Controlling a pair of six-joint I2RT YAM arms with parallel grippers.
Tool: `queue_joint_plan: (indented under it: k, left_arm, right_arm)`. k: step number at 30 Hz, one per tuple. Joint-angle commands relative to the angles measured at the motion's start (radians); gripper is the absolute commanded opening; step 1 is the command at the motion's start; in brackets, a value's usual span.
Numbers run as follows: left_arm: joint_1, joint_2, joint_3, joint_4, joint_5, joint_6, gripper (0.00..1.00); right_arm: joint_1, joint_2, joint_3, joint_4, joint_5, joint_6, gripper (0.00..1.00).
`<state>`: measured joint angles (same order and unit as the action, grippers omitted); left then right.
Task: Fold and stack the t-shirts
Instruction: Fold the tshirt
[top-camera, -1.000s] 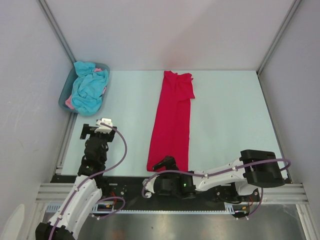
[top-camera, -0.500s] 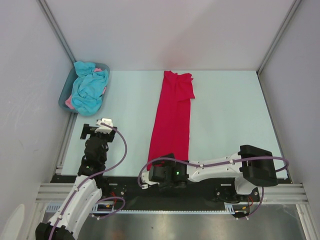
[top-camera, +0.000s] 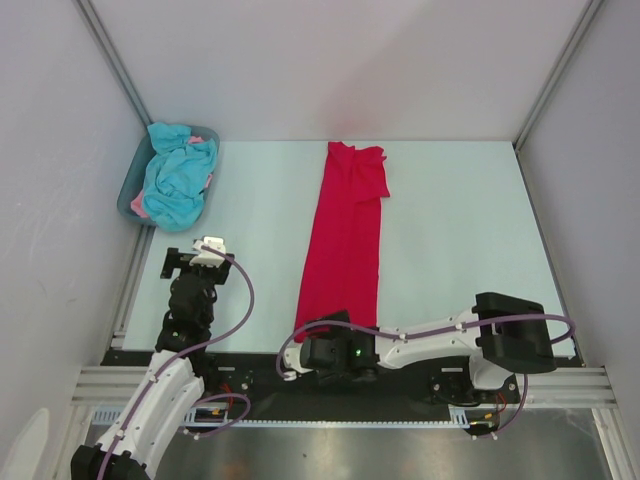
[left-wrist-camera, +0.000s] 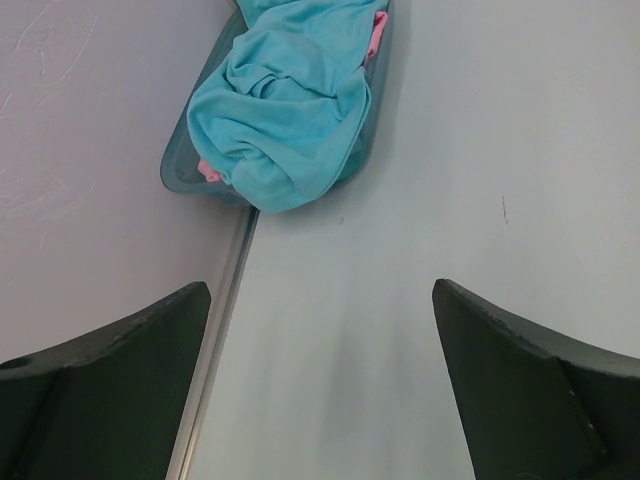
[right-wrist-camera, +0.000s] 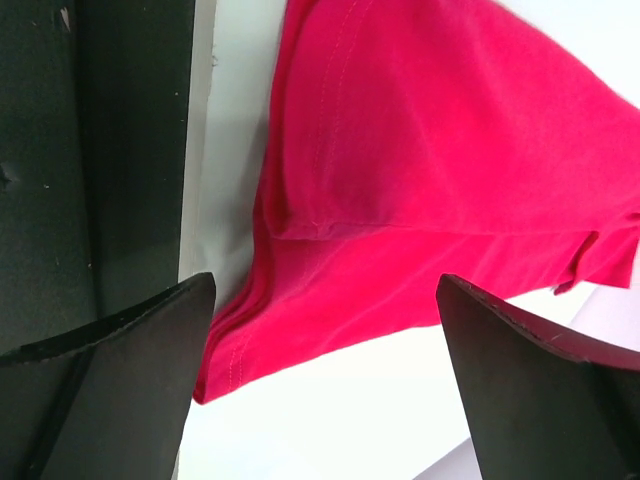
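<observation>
The red t-shirt (top-camera: 345, 240) lies flat on the table (top-camera: 450, 220), folded into one long thin strip. Its long way runs from the near edge, by the arms, straight out to the far side. The collar end is far away & the bottom hem is close to the arm bases.

The right gripper (top-camera: 318, 338) sits low, right at that near hem. In the right wrist view its fingers (right-wrist-camera: 130, 360) stand wide apart w/ nothing in them. The red hem shows in the gap just past the tips. Can't tell if the tips touch the cloth yet.

The left gripper (top-camera: 195, 258) is well off to the side, jaws wide apart too, empty. It points at the tub (left-wrist-camera: 175, 175), where a turquoise t-shirt (left-wrist-camera: 285, 120) is bunched up & a bit of pink t-shirt (left-wrist-camera: 378, 25) peeks out.

So the right arm is much nearer to the red one. Next move is prob. to pinch the near hem & carry it along the strip's long way, toward the collar. The hem is wider than the jaws, so the sides may droop.
</observation>
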<state>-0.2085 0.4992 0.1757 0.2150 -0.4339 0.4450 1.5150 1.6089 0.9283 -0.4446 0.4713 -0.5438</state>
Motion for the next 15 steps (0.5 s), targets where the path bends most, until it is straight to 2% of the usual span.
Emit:
queue_joint_plan:
  k: [1,8,15]
  left_arm:
    - [0.011,-0.007,0.004,0.007,0.014,-0.019,1.0]
    - [0.011,-0.004,0.011,0.0,0.018,-0.02,1.0]
    - [0.011,-0.005,0.008,0.003,0.018,-0.017,1.0]
  right_arm:
    - [0.019,0.013,-0.039,0.113,0.073,-0.014,1.0]
    - [0.031,0.034,-0.092,0.225,0.122,-0.056,1.0]
    - [0.03,0.042,-0.095,0.25,0.136,-0.085,1.0]
